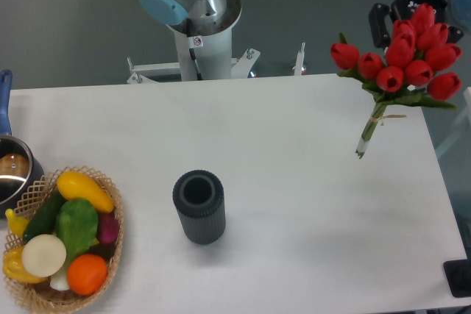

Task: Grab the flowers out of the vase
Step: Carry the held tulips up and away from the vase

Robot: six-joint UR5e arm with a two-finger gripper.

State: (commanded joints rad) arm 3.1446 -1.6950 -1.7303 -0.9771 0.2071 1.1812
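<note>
- Spanning most of the view, the white counter (294,204) carries the basket, pot and vase.
- Arm base (195,20) stands behind the counter's far edge.
- Red flowers (401,60) hang in the air over the counter's far right corner, stems pointing down-left, clear of the surface.
- Wicker basket (110,244) of vegetables sits at the near left; a steel pot (13,174) touches its far side.
- Dark ribbed vase (199,206) stands upright and empty near the middle, well apart from the flowers.
- Black end effector (412,12) sits behind the blooms; it holds the flowers.
</note>
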